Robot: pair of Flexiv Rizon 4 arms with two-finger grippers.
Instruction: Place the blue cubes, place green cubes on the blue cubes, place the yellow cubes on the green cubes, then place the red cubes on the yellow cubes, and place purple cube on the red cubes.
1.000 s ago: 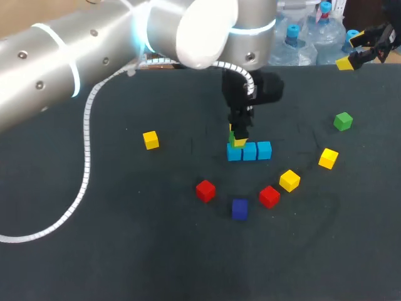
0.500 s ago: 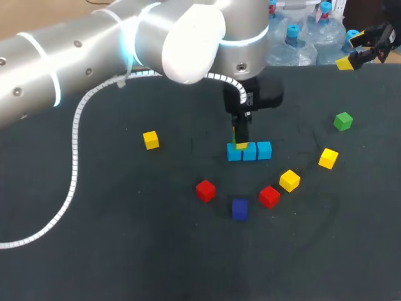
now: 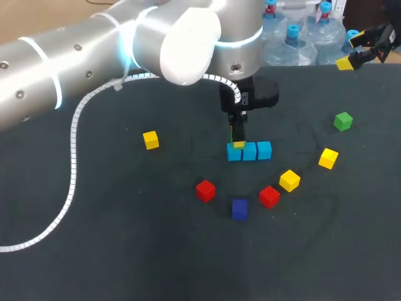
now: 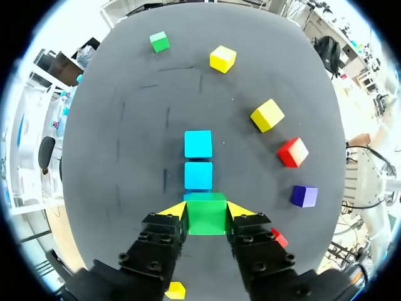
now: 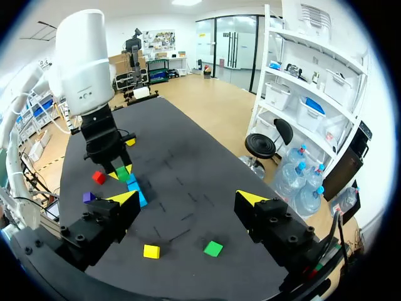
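The left gripper [image 4: 207,211] is clamped on a green cube [image 4: 207,216], a yellow tip pressing each side, directly over the near end of the row of three blue cubes [image 4: 198,160]; whether it touches the row is unclear. The right gripper [image 5: 188,199] is spread wide and empty, well away from the row. A second green cube [image 3: 343,121] lies well beyond the row's other end
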